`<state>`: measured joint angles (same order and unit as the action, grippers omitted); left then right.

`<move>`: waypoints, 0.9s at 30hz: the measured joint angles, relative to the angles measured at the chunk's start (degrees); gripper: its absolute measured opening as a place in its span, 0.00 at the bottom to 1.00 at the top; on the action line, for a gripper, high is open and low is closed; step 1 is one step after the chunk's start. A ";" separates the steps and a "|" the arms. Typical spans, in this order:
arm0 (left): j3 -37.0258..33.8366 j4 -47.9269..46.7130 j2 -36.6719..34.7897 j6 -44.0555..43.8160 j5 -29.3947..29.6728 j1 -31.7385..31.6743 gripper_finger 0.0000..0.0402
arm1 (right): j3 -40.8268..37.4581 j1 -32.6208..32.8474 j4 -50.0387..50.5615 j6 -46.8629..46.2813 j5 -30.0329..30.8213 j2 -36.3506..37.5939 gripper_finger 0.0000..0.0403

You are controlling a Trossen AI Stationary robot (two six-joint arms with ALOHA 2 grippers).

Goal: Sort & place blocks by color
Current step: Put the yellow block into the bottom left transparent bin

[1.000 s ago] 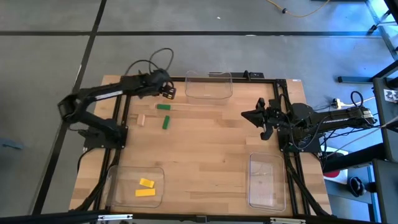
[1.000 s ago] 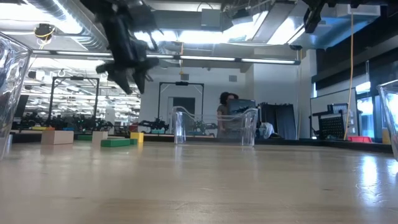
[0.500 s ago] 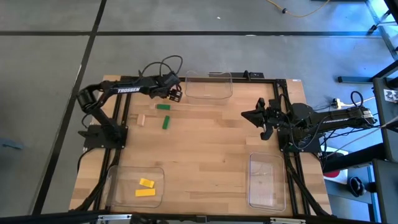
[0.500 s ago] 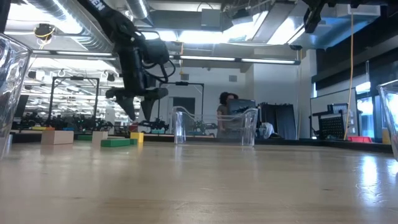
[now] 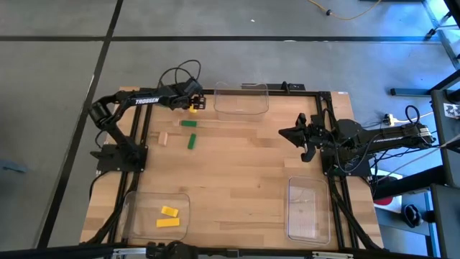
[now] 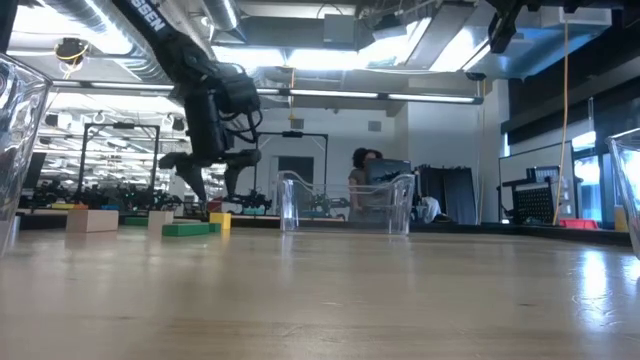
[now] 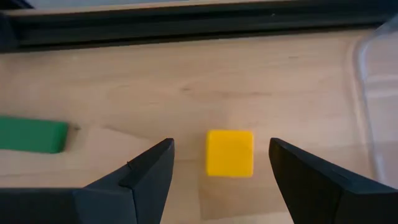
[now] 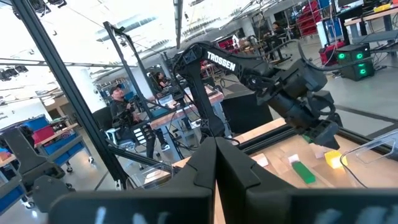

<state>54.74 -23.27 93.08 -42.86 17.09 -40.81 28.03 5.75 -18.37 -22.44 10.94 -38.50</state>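
Note:
A small yellow block (image 7: pixel 230 152) lies flat on the table near the far left corner, beside the far clear tray (image 5: pixel 241 101). My left gripper (image 7: pixel 221 144) hangs open over it, one finger on each side, touching nothing; the low view shows it (image 6: pixel 212 192) just above the yellow block (image 6: pixel 220 219). Two green blocks (image 5: pixel 188 124) (image 5: pixel 192 142) and a tan block (image 5: pixel 163 139) lie close by on the table. Two yellow blocks (image 5: pixel 169 216) sit in the near left tray (image 5: pixel 136 205). My right gripper (image 5: pixel 286 134) waits shut above the table's right side.
A third clear tray (image 5: pixel 304 208) stands at the near right. The black frame rail (image 7: pixel 186 22) runs along the far edge just beyond the yellow block. The far tray's wall (image 7: pixel 379 87) is close beside my left gripper. Bare wood spans the table's middle.
My left gripper came down from high above the table toward the yellow block. It swung slightly toward the far tray, then back toward the left. It stayed open. No block moved.

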 joint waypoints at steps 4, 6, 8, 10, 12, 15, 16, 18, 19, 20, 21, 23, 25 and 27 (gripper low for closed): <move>-2.36 3.64 0.02 -0.84 -0.87 0.41 0.63 | 0.00 0.01 0.06 0.00 0.00 0.00 0.02; -2.49 5.70 0.01 -0.45 -1.54 0.37 0.63 | 0.00 -0.02 0.06 0.00 0.02 0.00 0.02; -2.52 6.14 0.14 -0.13 -1.51 0.38 0.63 | 0.00 0.01 0.08 0.00 0.02 0.01 0.02; -2.52 6.38 0.95 0.61 -1.53 0.56 0.63 | 0.00 -0.01 0.08 0.00 0.01 0.00 0.02; -2.56 5.86 1.75 1.51 -1.59 0.61 0.63 | 0.00 -0.02 0.10 -0.02 0.02 0.00 0.02; -2.56 6.00 3.42 1.37 -1.61 0.62 0.63 | 0.00 0.01 0.10 -0.02 0.02 0.02 0.02; -2.58 6.02 3.90 1.17 -1.58 0.78 0.63 | 0.00 0.01 0.12 -0.02 0.00 0.00 0.02; -2.58 6.35 4.84 1.14 -1.55 1.10 0.63 | 0.00 -0.02 0.15 -0.02 0.02 0.00 0.02; -2.58 6.29 5.25 1.14 -1.59 1.18 0.63 | 0.00 -0.01 0.14 -0.02 0.00 0.00 0.02; -2.58 6.30 5.69 1.14 -1.68 1.22 0.63 | 0.00 0.01 0.13 -0.02 0.00 0.00 0.02; -2.58 6.39 6.14 1.08 -1.66 1.21 0.63 | 0.00 -0.02 0.15 -0.02 0.00 0.00 0.02; -2.58 6.48 6.95 0.99 -1.65 1.10 0.63 | 0.00 -0.01 0.15 -0.02 0.00 0.00 0.02; -2.58 6.56 7.15 0.99 -1.63 1.09 0.62 | 0.00 0.00 0.13 -0.02 0.02 0.02 0.02; -2.58 6.94 7.15 0.98 -1.56 1.17 0.60 | 0.00 0.00 0.13 -0.07 0.01 0.00 0.02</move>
<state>52.16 -16.34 100.22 -41.87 15.53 -39.64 28.03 5.75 -18.24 -22.50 10.95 -38.50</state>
